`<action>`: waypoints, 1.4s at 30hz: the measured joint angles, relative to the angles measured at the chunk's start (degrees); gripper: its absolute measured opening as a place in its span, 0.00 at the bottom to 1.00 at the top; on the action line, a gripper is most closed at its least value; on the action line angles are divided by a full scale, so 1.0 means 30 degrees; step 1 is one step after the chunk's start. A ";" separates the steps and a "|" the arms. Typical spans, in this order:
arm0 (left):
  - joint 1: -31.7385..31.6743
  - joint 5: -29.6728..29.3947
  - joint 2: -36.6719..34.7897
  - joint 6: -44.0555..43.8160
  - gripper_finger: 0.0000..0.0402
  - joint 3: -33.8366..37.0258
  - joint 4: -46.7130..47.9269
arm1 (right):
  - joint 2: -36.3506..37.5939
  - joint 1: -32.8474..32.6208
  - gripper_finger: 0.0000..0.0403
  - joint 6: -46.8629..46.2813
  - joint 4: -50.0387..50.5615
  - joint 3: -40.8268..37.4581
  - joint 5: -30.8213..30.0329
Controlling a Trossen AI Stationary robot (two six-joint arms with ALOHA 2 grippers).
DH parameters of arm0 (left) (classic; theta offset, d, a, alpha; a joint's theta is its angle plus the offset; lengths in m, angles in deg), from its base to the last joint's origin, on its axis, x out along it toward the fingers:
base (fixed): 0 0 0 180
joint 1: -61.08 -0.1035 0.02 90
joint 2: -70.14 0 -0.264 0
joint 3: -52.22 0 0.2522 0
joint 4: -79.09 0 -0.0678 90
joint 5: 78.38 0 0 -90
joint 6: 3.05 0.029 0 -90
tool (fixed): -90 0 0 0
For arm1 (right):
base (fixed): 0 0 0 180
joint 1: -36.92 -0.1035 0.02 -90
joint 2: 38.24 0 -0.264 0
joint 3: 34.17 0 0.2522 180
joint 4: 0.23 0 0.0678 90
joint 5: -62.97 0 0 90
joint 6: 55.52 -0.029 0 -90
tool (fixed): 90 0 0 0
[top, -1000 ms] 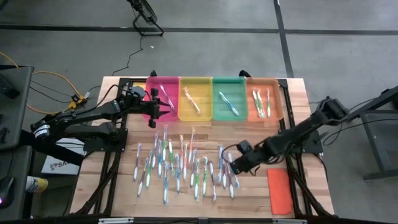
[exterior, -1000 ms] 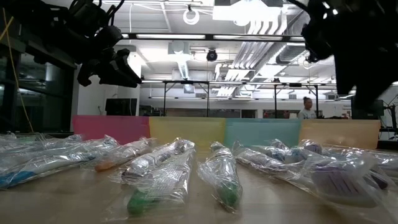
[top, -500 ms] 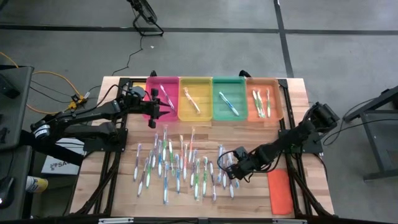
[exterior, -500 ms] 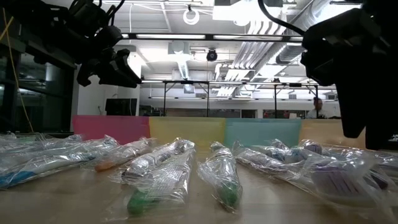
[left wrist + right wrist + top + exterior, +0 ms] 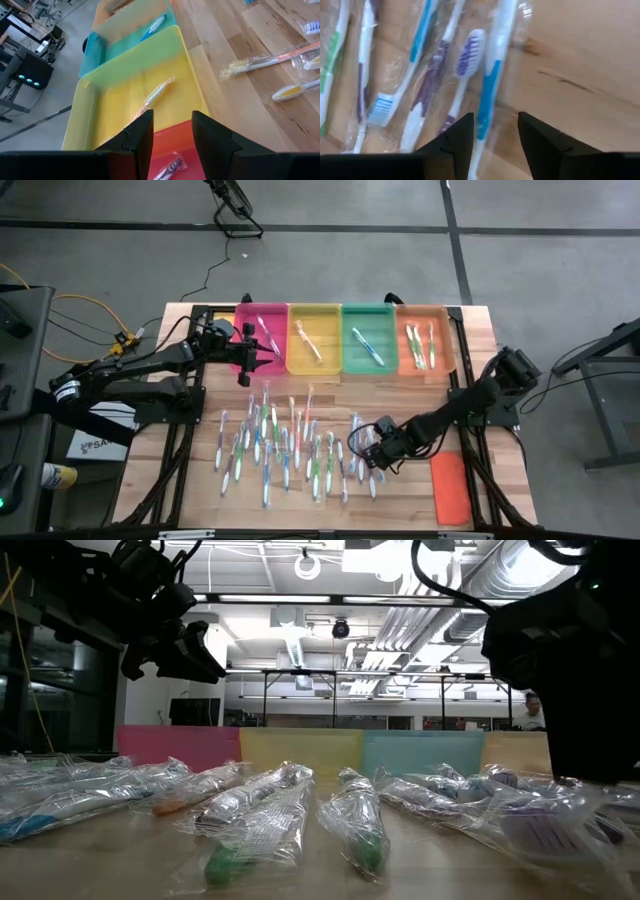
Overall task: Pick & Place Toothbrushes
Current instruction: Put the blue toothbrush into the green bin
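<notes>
The right claw (image 5: 372,452) is down at the right end of the spread of wrapped toothbrushes (image 5: 290,445) on the near half of the wooden table (image 5: 480,330). Its wrist view shows its two fingers (image 5: 452,145) standing apart with a blue-handled toothbrush (image 5: 487,100) in clear wrap lying in the gap between them, not yet pinched. A purple-bristled brush (image 5: 465,65) lies just beside it on the left.

The left claw (image 5: 248,358) hangs above the near edge of the pink tray (image 5: 240,350) at the far left of the table. Its fingers (image 5: 142,135) are apart with nothing between them. Its wrist view looks past them onto the yellow tray (image 5: 95,112), where one orange-and-white toothbrush (image 5: 157,95) lies.

Four trays stand in a row along the far side: pink, yellow (image 5: 296,365), green (image 5: 350,360) and orange (image 5: 445,355), each with one or more brushes inside. A flat orange lid (image 5: 450,488) lies near the right front corner of the table, well apart from the brushes.

In the low view the wrapped brushes (image 5: 260,810) fill the foreground, with the tray walls behind them
</notes>
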State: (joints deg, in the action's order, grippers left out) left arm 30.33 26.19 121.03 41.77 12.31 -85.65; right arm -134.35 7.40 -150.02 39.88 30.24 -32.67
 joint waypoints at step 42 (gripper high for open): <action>0.0000 -0.0094 0.0000 -0.0029 0.32 -0.0015 0.0051 | 0.7495 1.2298 0.01 1.5161 0.4921 -0.0007 -0.2185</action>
State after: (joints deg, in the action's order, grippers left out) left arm 30.33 25.91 121.03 41.68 12.26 -85.49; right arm -111.87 44.30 -104.54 54.64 30.22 -39.23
